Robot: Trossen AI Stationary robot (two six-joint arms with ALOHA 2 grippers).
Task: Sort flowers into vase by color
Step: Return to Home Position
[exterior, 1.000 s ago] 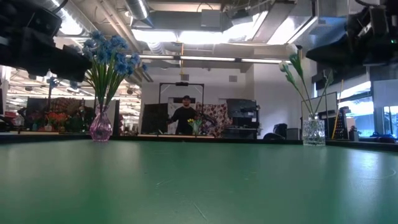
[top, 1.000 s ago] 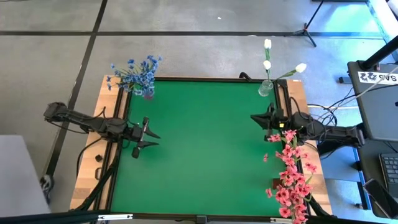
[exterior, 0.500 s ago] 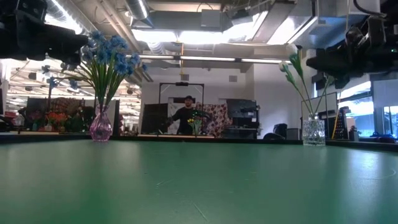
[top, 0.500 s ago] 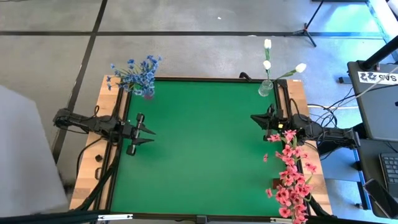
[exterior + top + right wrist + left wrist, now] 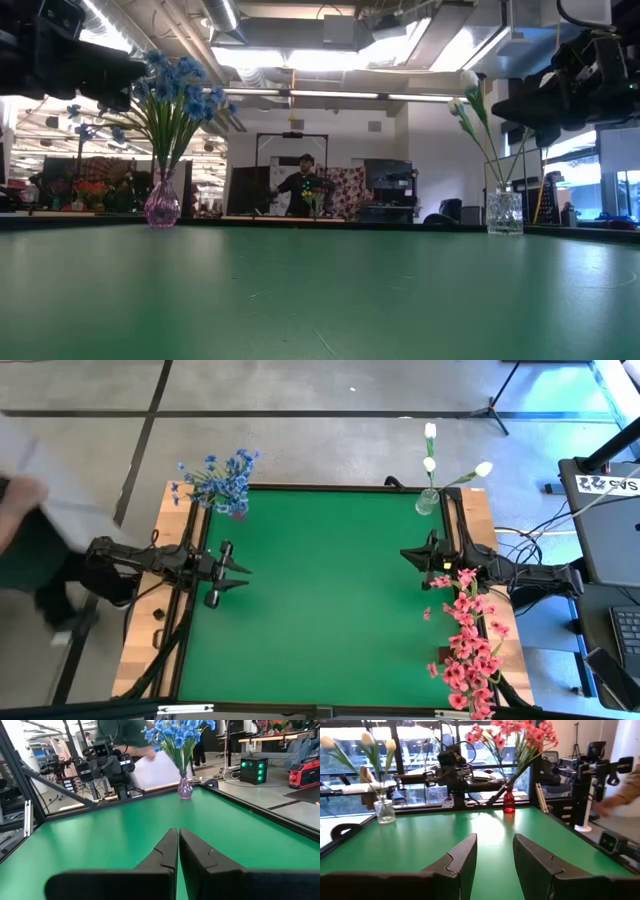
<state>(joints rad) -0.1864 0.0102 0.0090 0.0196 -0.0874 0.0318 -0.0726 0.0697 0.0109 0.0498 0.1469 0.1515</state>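
My left arm at table (image 5: 320, 620) left edge; person (image 5: 22, 545) now beside it. My left gripper (image 5: 243, 576) spread apart, right gripper (image 5: 404, 553) closed, both empty. Sorted pink flowers (image 5: 467, 640) in red vase (image 5: 508, 801), near right corner. Risk: my right arm, lowering, brushes blooms, tips vase.

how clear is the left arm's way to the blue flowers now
Probably yes. The left gripper hangs open at the left edge of the green mat, and the blue flowers stand at its far corner on that same side, with only bare mat between.
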